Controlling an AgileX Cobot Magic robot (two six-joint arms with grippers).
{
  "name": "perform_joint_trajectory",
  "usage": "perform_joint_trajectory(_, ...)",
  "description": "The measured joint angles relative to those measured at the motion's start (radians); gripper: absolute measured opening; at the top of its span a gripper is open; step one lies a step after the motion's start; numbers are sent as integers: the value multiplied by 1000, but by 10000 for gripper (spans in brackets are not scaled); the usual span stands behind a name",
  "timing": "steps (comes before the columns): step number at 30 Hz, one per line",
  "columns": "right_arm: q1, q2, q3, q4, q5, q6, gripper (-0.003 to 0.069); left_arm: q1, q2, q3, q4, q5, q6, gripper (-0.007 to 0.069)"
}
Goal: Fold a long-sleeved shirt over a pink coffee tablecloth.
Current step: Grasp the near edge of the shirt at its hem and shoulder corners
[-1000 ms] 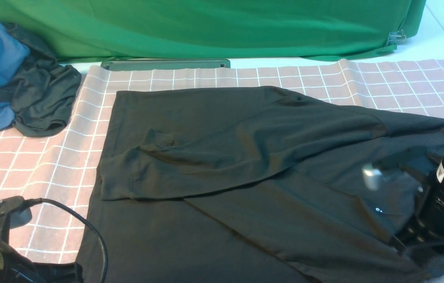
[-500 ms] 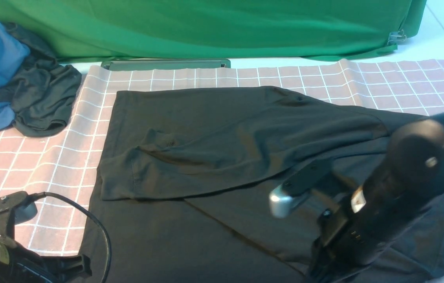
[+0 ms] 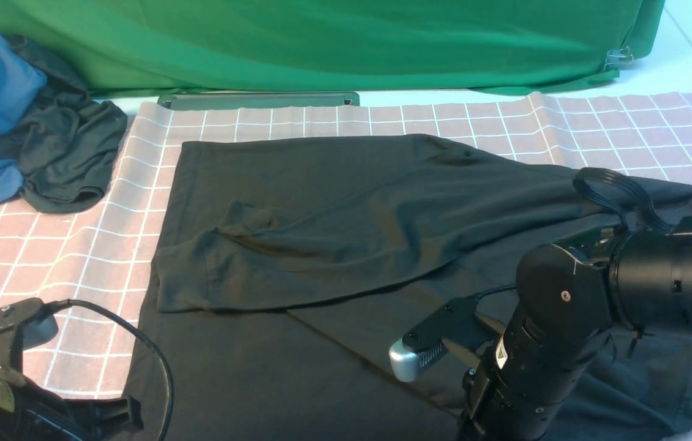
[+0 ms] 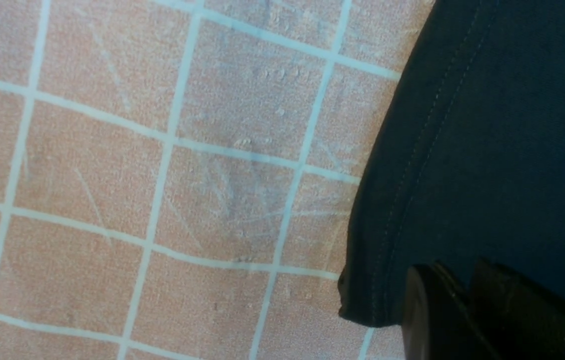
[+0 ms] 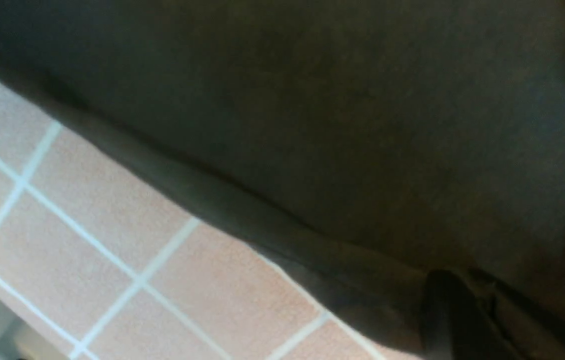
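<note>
We find the right end effector [image 5: 467, 312] clamped on the shirt [image 3: 334, 214] at five o'clock (left end effector [image 4: 467, 307]: we cannot tell).

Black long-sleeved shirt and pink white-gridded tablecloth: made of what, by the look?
Black long-sleeved shirt: looks like soft matte knit, fibre unclear; it has a double-stitched hem and drapes in soft folds. Pink white-gridded tablecloth: apparently woven fabric, matte; it shows a fine grainy texture and pale scuff lines.
</note>
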Motion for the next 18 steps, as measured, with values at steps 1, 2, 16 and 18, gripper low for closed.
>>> perform_joint_trajectory(1, 0, 0, 0, 0, 5, 2, 36, 0, 0, 0, 0, 0, 0, 104)
perform_joint_trajectory(2, 0, 0, 0, -1, 34, 7, 36, 0, 0, 0, 0, 0, 0, 104)
perform_joint_trajectory(16, 2, -73, 0, -8, 10, 40, 36, 0, 0, 0, 0, -6, 27, 104)
perform_joint_trajectory(18, 2, -77, 0, -8, -7, 46, 36, 0, 0, 0, 0, -12, 27, 104)
